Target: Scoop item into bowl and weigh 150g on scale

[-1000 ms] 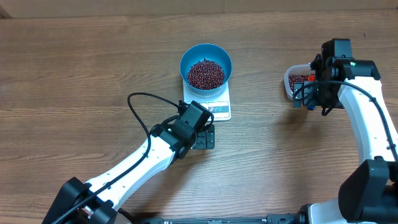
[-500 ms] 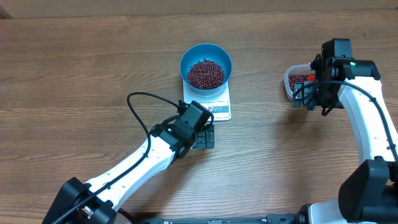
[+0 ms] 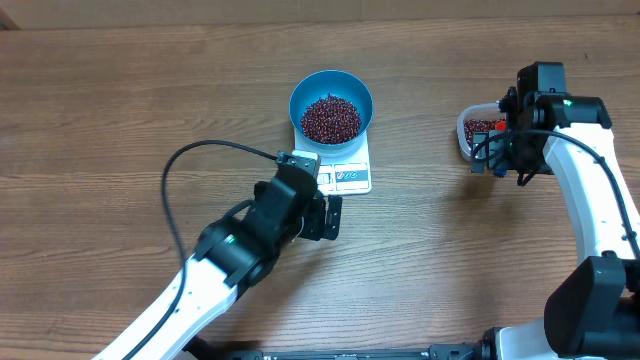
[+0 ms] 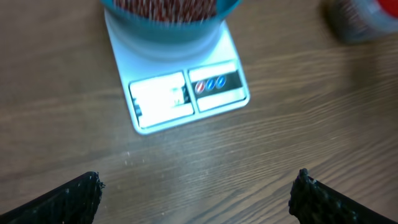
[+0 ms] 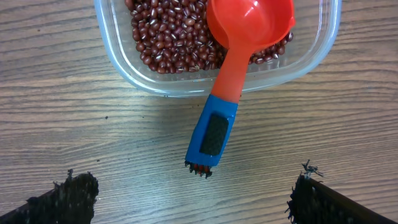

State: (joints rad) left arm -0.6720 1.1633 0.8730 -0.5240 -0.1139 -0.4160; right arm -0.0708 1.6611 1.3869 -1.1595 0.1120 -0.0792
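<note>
From overhead you see the blue bowl (image 3: 296, 105) sitting on the white scale (image 3: 350, 177) near the middle of the wooden table (image 3: 120, 120), with a heap of dark red beans (image 3: 331, 118) inside it. Your left gripper (image 3: 330, 218) hangs just in front of the scale's display edge, jaws spread wide and holding nothing. Well apart to the right, your right gripper (image 3: 498, 165) sits beside a clear tub (image 3: 466, 135) that holds more beans. Through the left wrist camera you look down on the scale's display and its row of small buttons, the bowl on the platform behind them, and both fingertips (image 4: 81, 194) far apart over bare wood. The reading on the display is too blurred to tell. Through the right wrist camera you see the tub full of beans and a red scoop (image 5: 249, 25) resting in it, its blue-ended handle (image 5: 214, 130) leaning out over the rim toward you. That gripper's jaws also stand wide, either side of the handle, touching nothing.
</note>
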